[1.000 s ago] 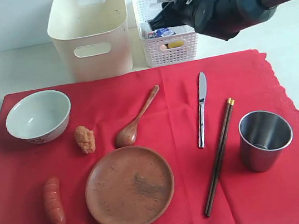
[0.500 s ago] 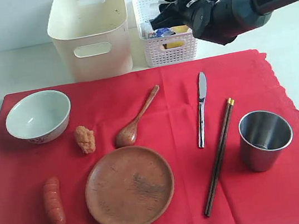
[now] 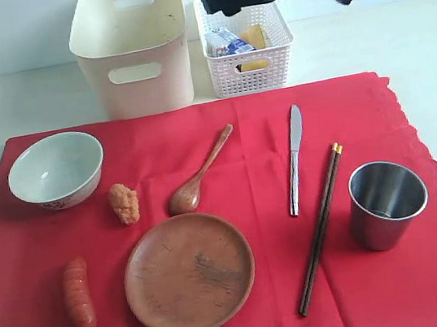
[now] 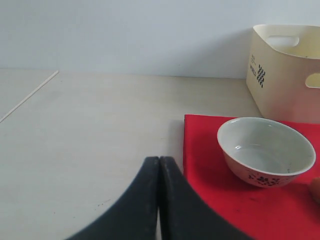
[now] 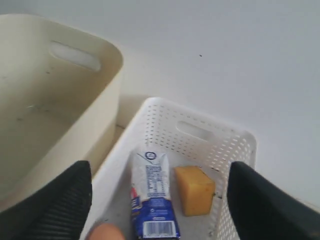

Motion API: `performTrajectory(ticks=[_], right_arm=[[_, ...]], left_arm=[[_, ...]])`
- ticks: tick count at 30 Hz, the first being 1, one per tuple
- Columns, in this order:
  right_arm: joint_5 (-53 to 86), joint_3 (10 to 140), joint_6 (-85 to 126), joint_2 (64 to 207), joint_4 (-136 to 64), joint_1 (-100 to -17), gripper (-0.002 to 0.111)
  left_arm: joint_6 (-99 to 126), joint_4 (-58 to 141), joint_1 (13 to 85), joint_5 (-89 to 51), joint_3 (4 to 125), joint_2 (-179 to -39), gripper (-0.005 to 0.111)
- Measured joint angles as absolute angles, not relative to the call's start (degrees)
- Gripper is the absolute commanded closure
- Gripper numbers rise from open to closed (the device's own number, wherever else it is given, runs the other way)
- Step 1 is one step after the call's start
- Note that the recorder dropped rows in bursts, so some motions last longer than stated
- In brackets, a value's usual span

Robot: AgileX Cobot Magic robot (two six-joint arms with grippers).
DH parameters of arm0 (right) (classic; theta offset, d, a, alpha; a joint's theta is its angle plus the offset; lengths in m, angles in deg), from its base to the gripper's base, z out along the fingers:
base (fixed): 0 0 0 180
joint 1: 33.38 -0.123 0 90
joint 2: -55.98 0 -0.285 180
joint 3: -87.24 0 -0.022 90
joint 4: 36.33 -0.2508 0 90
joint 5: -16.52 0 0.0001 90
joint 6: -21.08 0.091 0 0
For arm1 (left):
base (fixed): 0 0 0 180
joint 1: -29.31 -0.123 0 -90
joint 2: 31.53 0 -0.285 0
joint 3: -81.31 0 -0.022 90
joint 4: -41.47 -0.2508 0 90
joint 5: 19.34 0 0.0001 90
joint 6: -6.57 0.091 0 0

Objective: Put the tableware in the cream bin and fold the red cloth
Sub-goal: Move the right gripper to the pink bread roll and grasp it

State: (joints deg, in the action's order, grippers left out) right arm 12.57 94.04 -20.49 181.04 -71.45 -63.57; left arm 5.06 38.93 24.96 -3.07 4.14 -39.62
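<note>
The red cloth (image 3: 433,279) lies flat on the bench (image 3: 429,33), scalloped edge on the right of the exterior view. On it rest the white bowl (image 3: 56,170), wooden plate (image 3: 190,274), wooden spoon (image 3: 201,172), knife (image 3: 294,159), chopsticks (image 3: 320,229) and steel cup (image 3: 387,202), all apart from one another, plus a sausage (image 3: 79,296) and an orange food lump (image 3: 124,203).

The cream bin (image 3: 150,91) stands beyond the cloth's far edge. Its end wall carries a black checker mark (image 4: 260,75) with a line of print too small to read. The bowl shows a dark pattern near its foot.

Just beside the bin, the white lattice basket (image 3: 251,76) holds a blue-and-white carton (image 5: 154,200) with a printed panel and barcode, text illegible, and a cheese block (image 5: 194,190).

Right hand (image 5: 159,175): above the basket, released, fingers wide apart, empty. Left hand (image 4: 159,200): clenched on nothing, over the bench beside the cloth's bowl corner.

The bench is pale and matte; the wall is plain white.
</note>
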Motion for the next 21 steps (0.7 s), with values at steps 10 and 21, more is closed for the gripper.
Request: performTrajectory(ticks=[10, 21], right_arm=[[38.9, 94.0, -20.6, 169.0, -67.9, -63.6, 0.089], [51.8, 94.0, -20.6, 168.5, -67.7, -71.0, 0.104]], left_arm=[[5.1, 38.9, 25.0, -3.1, 4.1, -39.6, 0.106], [5.1, 38.9, 25.0, -3.1, 4.1, -39.6, 0.106]])
